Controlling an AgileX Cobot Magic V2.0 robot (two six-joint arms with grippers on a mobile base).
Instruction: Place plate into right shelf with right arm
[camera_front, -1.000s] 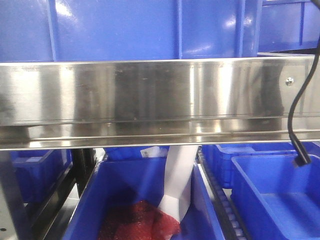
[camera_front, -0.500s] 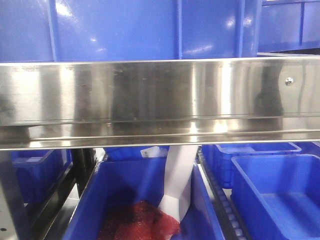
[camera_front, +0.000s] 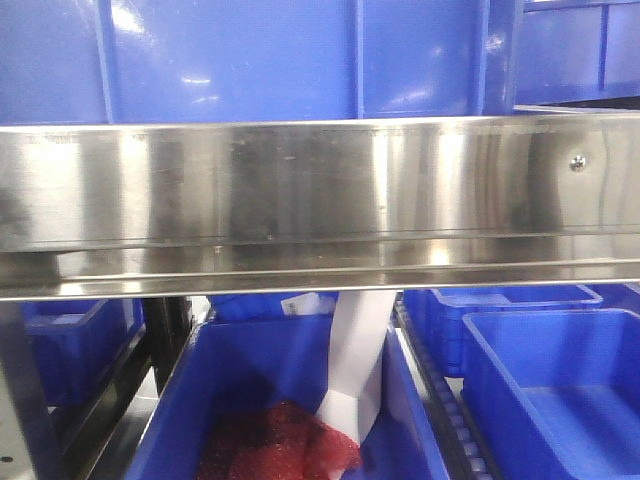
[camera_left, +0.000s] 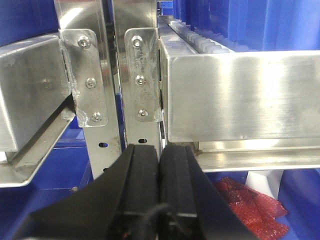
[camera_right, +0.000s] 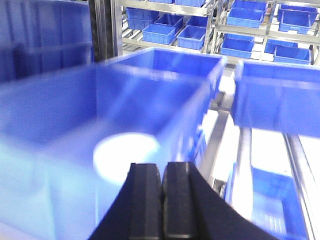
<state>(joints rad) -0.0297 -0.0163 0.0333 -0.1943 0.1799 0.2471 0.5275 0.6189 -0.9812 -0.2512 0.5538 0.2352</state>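
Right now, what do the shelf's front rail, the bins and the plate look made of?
Rail: brushed stainless steel, going by streaky mirror reflections and a screw head. Bins: glossy blue moulded plastic with ribbed walls. Plate: plain white, lying in a blue bin; too blurred to tell ceramic from plastic.

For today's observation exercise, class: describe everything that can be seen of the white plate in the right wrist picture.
The plate shows only as a blurred, plain white round patch, with no pattern to be made out. It lies flat, low inside a large blue bin, seen partly through the bin's smeared near wall. Its lower edge is hidden behind the right gripper, whose black fingers are pressed together and not on the plate. Rim, material and exact contact with the bin floor are too blurred to tell.
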